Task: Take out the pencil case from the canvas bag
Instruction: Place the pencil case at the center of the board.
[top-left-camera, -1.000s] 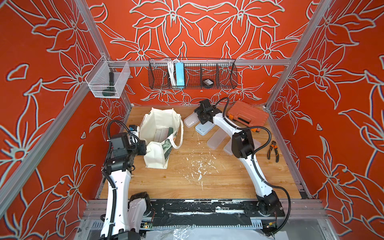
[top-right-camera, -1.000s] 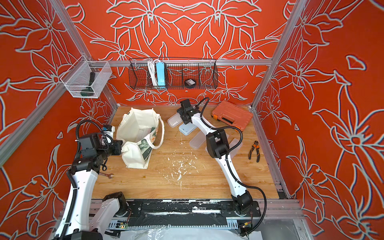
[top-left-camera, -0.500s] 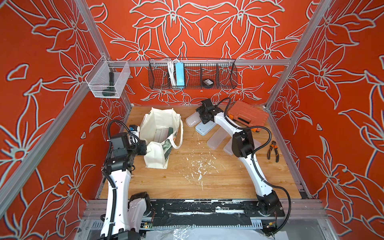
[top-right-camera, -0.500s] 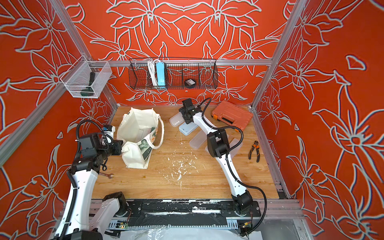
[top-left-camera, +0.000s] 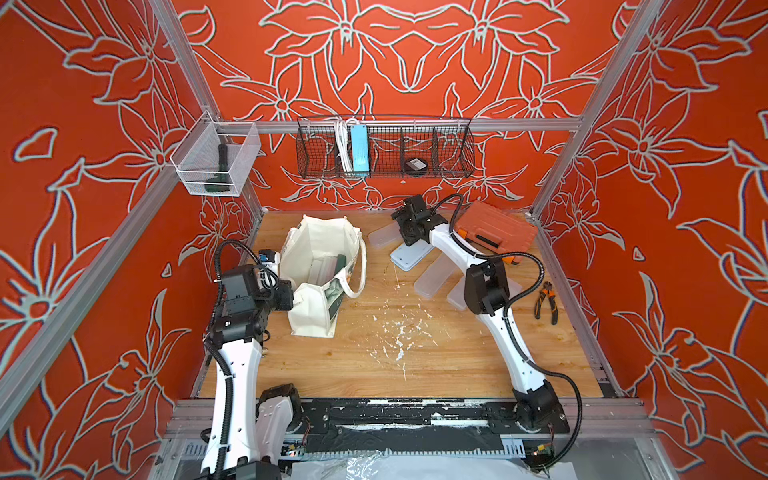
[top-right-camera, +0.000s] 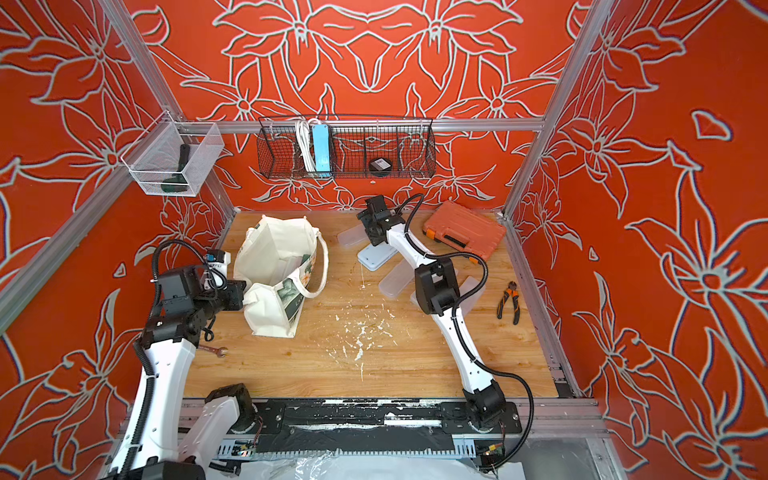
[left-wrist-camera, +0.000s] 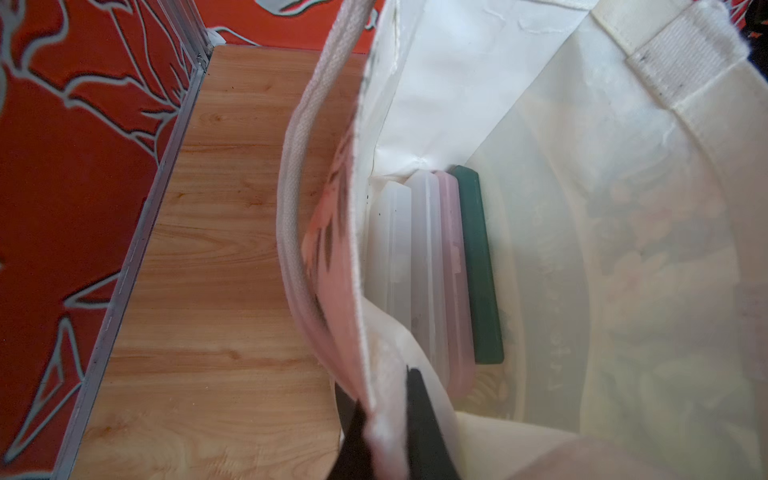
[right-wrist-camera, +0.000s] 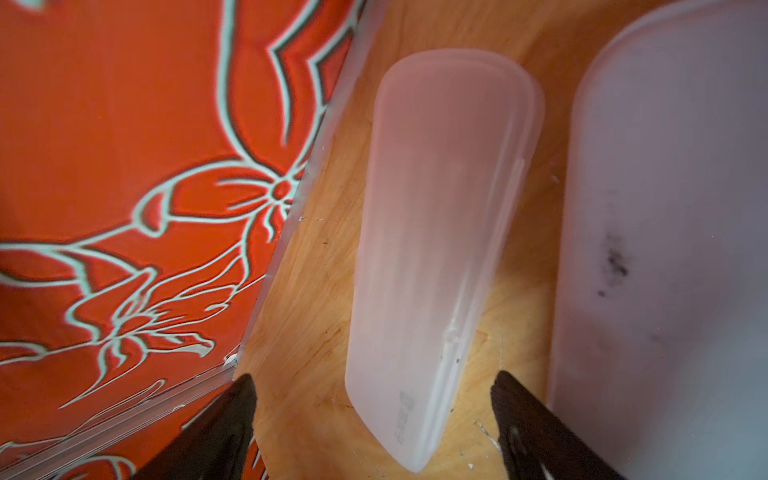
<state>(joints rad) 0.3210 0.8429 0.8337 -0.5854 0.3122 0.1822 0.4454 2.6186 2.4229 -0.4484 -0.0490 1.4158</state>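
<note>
Pencil cases (left-wrist-camera: 432, 266), 4 on edge inside canvas bag (top-left-camera: 320, 245), long axes running away from left hand (left-wrist-camera: 386, 415) clamped on its rim; right hand (right-wrist-camera: 374, 380) spread apart, empty, well away over counter (top-left-camera: 415, 353).

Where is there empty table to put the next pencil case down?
The middle strip of table, between the canvas bag and the right arm, is bare apart from white flecks. The back right is crowded: frosted cases and the orange toolbox.
</note>
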